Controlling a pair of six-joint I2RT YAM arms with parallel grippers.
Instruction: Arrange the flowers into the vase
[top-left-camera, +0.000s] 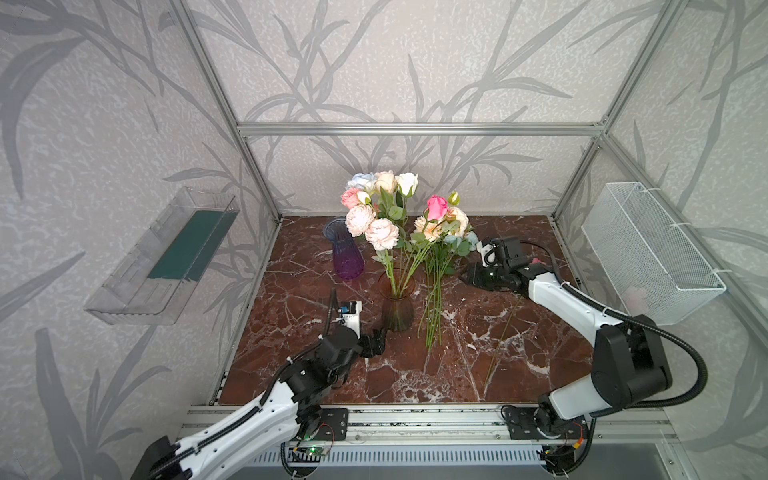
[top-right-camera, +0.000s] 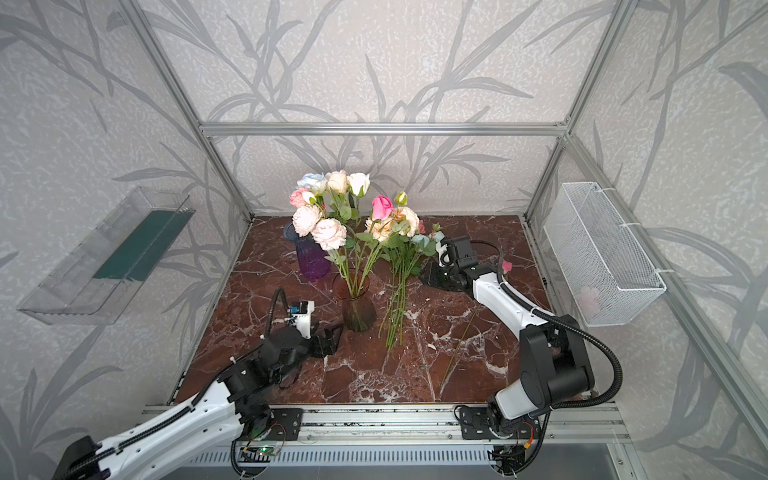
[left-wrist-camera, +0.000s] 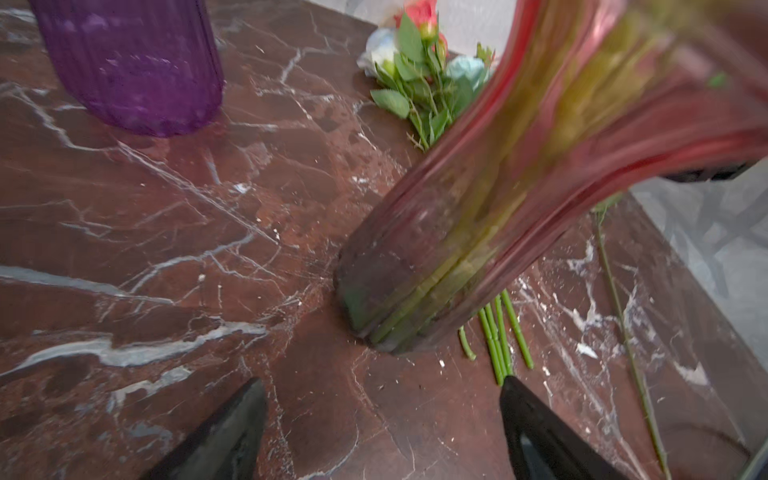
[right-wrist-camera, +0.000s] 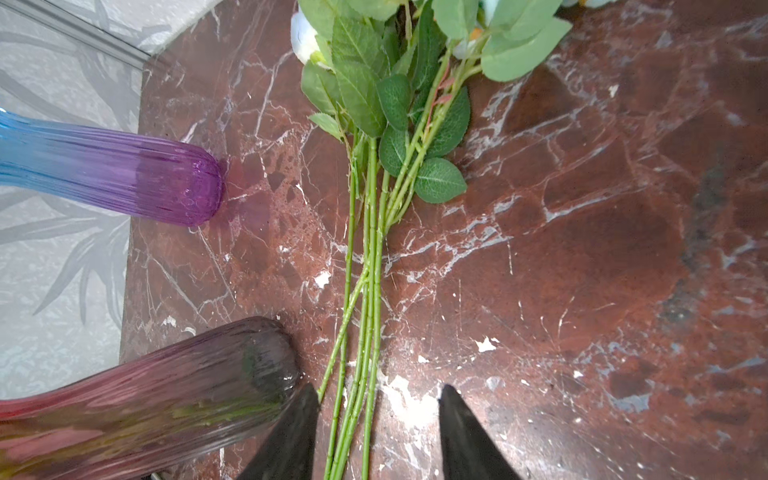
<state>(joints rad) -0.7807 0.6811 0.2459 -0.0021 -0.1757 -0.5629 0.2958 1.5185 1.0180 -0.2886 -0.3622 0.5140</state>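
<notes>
- The marble tabletop (top-left-camera: 519, 332) is carrying everything.
- Some flowers (top-left-camera: 380, 230) are standing in the tinted vase (top-left-camera: 397, 309) near the middle.
- A loose bunch (top-left-camera: 434, 291) is lying flat just beside it.
- A purple vase (top-left-camera: 347, 257) is standing behind, to the left.
- The left hand (left-wrist-camera: 382, 384) is hovering wide open near the tinted vase's base, gripping nothing.
- The right hand (right-wrist-camera: 378, 390) is spreading its fingers, the loose stems showing between them, unpinched.
- A bare stem (top-left-camera: 503, 336) is lying apart, to the right.
</notes>
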